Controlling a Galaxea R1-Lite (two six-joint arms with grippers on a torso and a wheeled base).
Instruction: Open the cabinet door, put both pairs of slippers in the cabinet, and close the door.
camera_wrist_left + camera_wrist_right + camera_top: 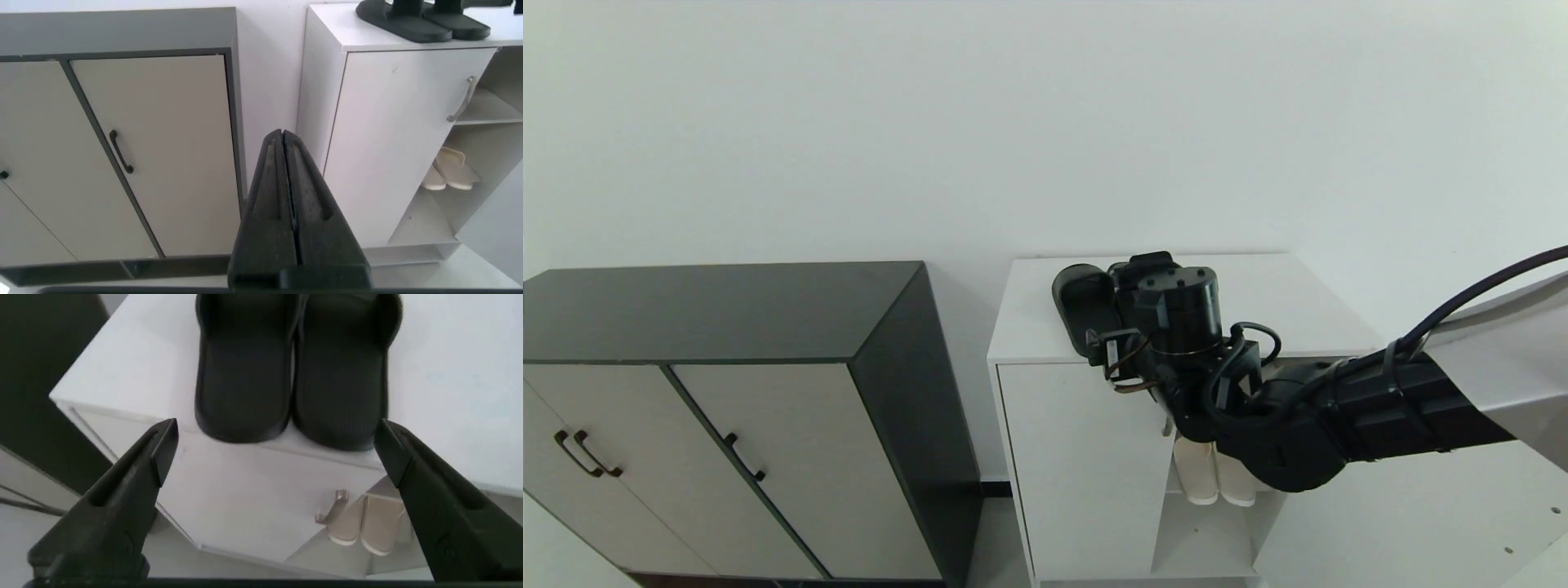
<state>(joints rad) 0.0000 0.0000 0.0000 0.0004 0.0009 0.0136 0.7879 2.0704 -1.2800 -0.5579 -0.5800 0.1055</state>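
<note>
Two pairs of slippers are in sight. The black slippers lie side by side on top of the white cabinet, close to its front edge and toward the robot's left part of the top. The white slippers are already inside this cabinet, side by side on a shelf in the compartment that stands open. Beside this open compartment there is a shut white panel with a metal handle at its edge.

The right gripper hangs just in front of the black slippers, at the height of the cabinet top. Its jaws are spread wide, but not wider than the pair together. The fingers hold nothing and, as far as I can see, they do not touch the slippers. In the head view the right arm comes in from the right and covers part of the black pair.

The left gripper is well apart from both cabinets, and its fingers are pressed together with nothing between them.

To the robot's left of the white cabinet, near it, stands a dark cabinet with pale doors and dark handles, all doors shut. A white wall is behind both cabinets.
</note>
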